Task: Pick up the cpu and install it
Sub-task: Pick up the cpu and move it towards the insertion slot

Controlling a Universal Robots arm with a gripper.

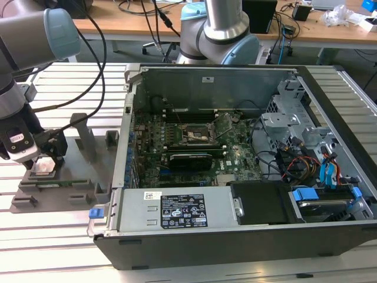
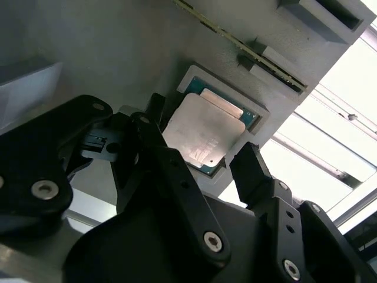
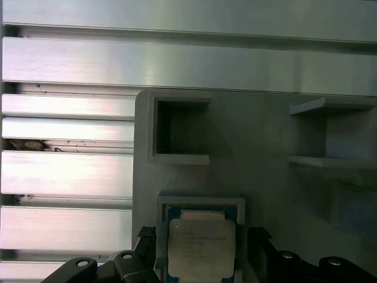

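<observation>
Fingers (image 2: 254,171) stand spread, one on either side of the cpu (image 2: 203,132), gripping nothing. Beside the open computer case (image 1: 235,247), on the exterior view's left, a grey holder (image 1: 70,191) has the cpu lying flat in its square pocket. Pick-up seems the step in hand; it calls for an even close on opposite edges, without tilt.

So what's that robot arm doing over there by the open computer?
It's going for the cpu, a little silvery square chip. The chip lies in a pocket of a gray holder, on the exterior view's left of the open computer case. The arm's fingers are open, one on each side of the chip, not squeezing it. So the chip isn't picked up yet.
</observation>
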